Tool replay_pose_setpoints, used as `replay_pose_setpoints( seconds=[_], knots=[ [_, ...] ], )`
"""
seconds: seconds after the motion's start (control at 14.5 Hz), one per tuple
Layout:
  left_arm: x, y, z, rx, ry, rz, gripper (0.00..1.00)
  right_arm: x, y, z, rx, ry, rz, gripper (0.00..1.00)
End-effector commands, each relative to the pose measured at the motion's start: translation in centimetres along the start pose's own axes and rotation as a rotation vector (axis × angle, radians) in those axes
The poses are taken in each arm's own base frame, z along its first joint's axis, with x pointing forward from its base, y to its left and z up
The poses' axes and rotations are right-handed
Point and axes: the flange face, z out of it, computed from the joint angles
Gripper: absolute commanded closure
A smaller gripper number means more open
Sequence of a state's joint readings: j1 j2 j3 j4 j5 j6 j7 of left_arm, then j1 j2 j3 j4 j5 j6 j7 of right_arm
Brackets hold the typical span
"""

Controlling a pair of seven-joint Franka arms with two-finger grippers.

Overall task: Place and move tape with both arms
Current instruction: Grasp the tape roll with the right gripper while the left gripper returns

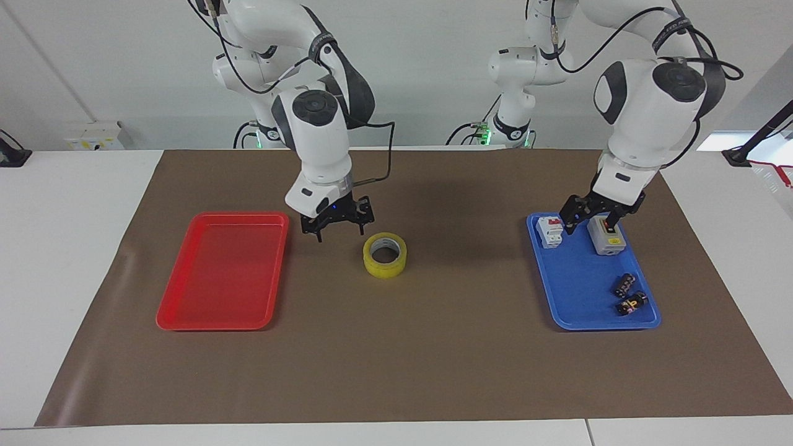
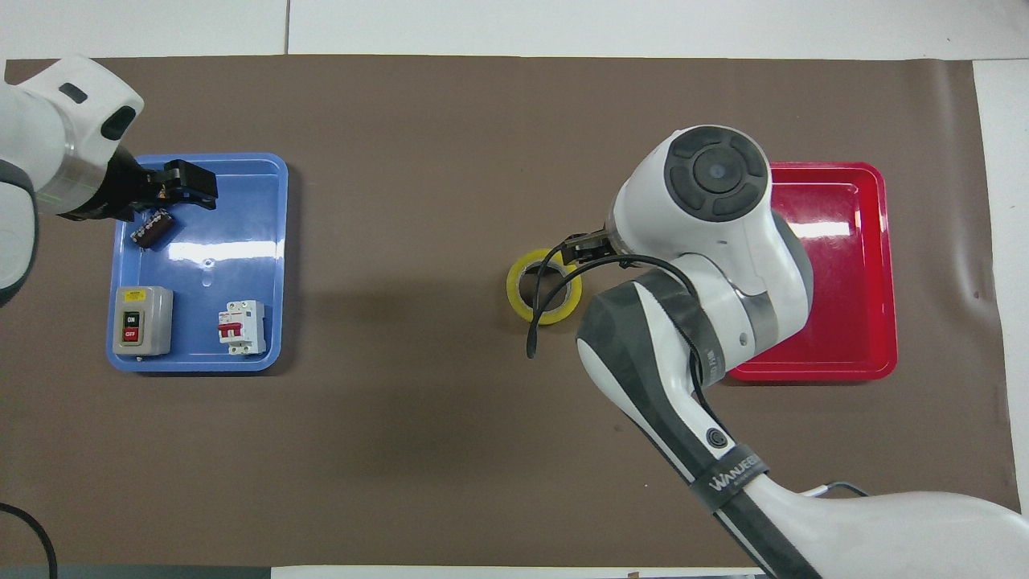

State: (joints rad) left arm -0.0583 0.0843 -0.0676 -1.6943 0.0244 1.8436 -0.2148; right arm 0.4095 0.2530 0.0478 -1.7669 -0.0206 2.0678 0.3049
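Observation:
The yellow tape roll (image 1: 385, 254) lies flat on the brown mat at the middle of the table, with nothing gripping it; it also shows in the overhead view (image 2: 543, 287). My right gripper (image 1: 332, 230) is open and empty. It hangs low over the mat between the red tray and the tape, close to the roll but apart from it. From above, the right gripper (image 2: 583, 247) overlaps the roll's rim. My left gripper (image 1: 593, 218) is open and empty, raised over the blue tray; it also shows in the overhead view (image 2: 181, 183).
The red tray (image 1: 223, 272) lies bare toward the right arm's end. The blue tray (image 1: 576, 279) toward the left arm's end holds a white circuit breaker (image 1: 550, 231), a grey switch box (image 1: 606, 238) and small black parts (image 1: 624, 285). A brown mat (image 1: 396, 359) covers the table.

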Motion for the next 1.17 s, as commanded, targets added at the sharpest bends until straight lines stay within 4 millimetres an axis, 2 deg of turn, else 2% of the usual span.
replay_pose_setpoints(
  seconds=[0.0, 0.14, 0.28, 0.48, 0.62, 0.76, 0.83, 0.96, 1.1],
  knots=[
    [-1.1, -2.6, -2.6, -0.049, -0.004, -0.009, 0.00, -0.4, -3.8, 4.8, -0.002, 0.001, 0.005, 0.00],
    [-2.0, -3.4, -3.7, -0.045, -0.016, 0.018, 0.00, -0.2, -4.0, 7.4, 0.003, 0.014, 0.004, 0.00],
    [-2.7, -4.9, -4.1, -0.041, -0.021, 0.005, 0.00, -0.9, -3.7, 9.1, -0.006, 0.024, -0.019, 0.00],
    [-3.0, -5.1, -4.5, -0.041, -0.015, 0.006, 0.00, -2.2, -3.4, 11.4, -0.003, 0.035, -0.028, 0.00],
    [-3.9, -5.1, -4.6, -0.039, -0.018, 0.005, 0.00, -2.9, -4.6, 12.0, -0.006, 0.025, -0.052, 0.00],
    [-4.1, -5.0, -4.5, -0.039, -0.019, 0.006, 0.00, -3.7, -4.4, 12.8, -0.015, 0.011, -0.071, 0.00],
    [-4.1, -5.1, -4.4, -0.039, -0.019, 0.005, 0.00, -3.7, -4.1, 12.9, -0.020, 0.011, -0.093, 0.05],
    [-3.7, -5.4, -4.8, -0.043, -0.007, 0.001, 0.00, -3.1, -3.1, 12.8, -0.022, 0.015, -0.101, 0.67],
    [-3.5, -5.6, -5.7, -0.045, -0.014, -0.004, 0.00, -3.1, -3.0, 13.0, -0.017, 0.026, -0.100, 0.86]
  ],
)
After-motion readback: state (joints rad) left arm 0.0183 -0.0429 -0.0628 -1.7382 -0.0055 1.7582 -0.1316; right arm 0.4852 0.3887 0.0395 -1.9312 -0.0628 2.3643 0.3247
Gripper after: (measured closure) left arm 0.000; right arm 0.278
